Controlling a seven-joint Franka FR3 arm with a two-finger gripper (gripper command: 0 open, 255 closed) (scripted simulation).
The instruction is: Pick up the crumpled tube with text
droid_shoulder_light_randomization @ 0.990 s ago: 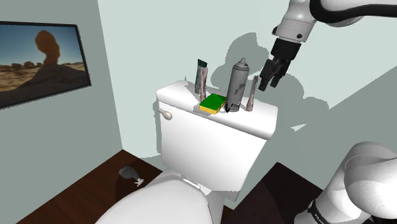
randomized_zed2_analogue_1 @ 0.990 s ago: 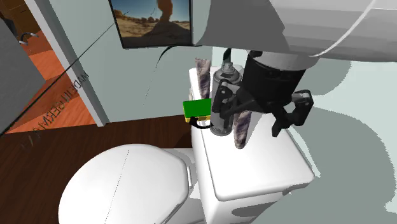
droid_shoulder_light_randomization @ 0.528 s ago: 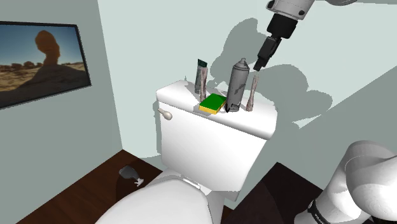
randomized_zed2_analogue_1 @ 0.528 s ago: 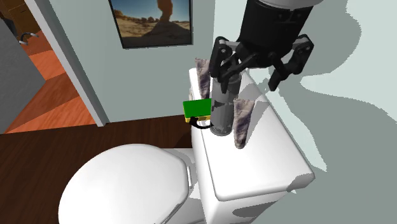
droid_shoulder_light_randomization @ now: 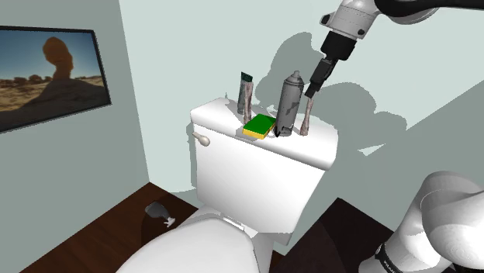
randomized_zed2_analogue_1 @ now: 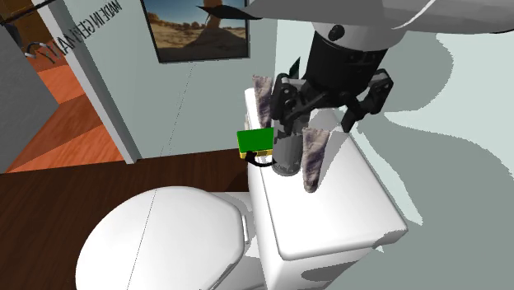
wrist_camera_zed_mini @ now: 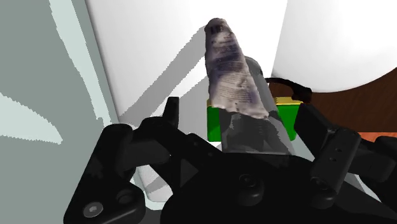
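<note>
Gripper: hung released over the toilet tank, fingers spread wide apart, nothing clasped between them.
Crumpled tube: stood upright on the tank lid, last in the row of things towards the shoulder view's right; grey-purple, wrinkled, covered with small dark print in the wrist view.
Gripper and tube: gripper just above the tube's upper end, one finger on each side; looked apart from it, contact could not be judged for sure.
Spray can: grey, upright, just beside the crumpled tube, on the shoulder view's left of it.
Sponge: green on top, yellow beneath, lay flat before the can, near the lid's front edge.
Second tube: stood with dark cap upward, beyond the sponge, at the other end of the row.
Toilet: white, with flush handle on the tank and closed seat cover below.
Framed picture: showed a desert rock under blue sky, hung on the pale green wall.
Floor: dark wood, with a small grey object beside the toilet.
Arm: white, reached in from the shoulder view's upper right.
</note>
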